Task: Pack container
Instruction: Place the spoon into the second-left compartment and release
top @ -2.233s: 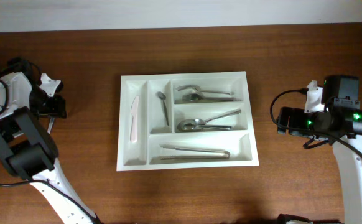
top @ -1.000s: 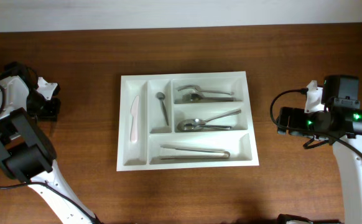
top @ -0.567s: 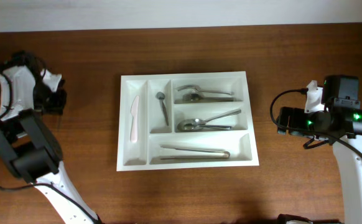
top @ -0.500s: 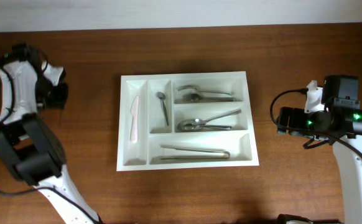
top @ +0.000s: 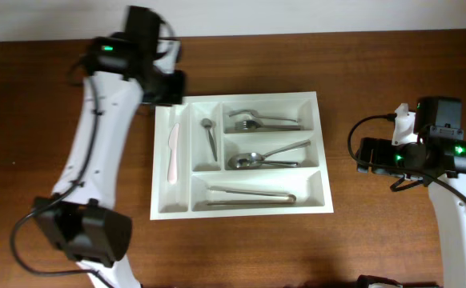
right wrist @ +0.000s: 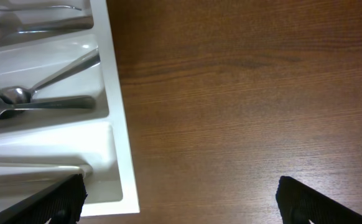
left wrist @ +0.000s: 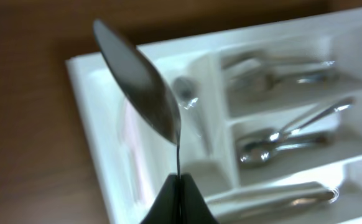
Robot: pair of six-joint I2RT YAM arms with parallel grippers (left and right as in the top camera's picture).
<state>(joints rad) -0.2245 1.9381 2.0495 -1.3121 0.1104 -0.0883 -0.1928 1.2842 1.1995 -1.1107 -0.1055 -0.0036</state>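
Overhead: fixed, looks straight down, far enough back to take in the whole container, the table around it and both arms. Left wrist: close, tilted down, blurred. The left gripper is pinched together at bottom centre, a metal spoon bowl rises from its fingertips, and most of the container lies beyond them. Right wrist: close, faces down onto wood. The right gripper is spread to the bottom corners, with the container's right end just ahead of the frame-left finger. All three views share the wide compartments.

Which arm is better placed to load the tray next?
Left. The left gripper is shut on a metal utensil at the tray's far-left corner; the right gripper is open and empty, off beside the tray.
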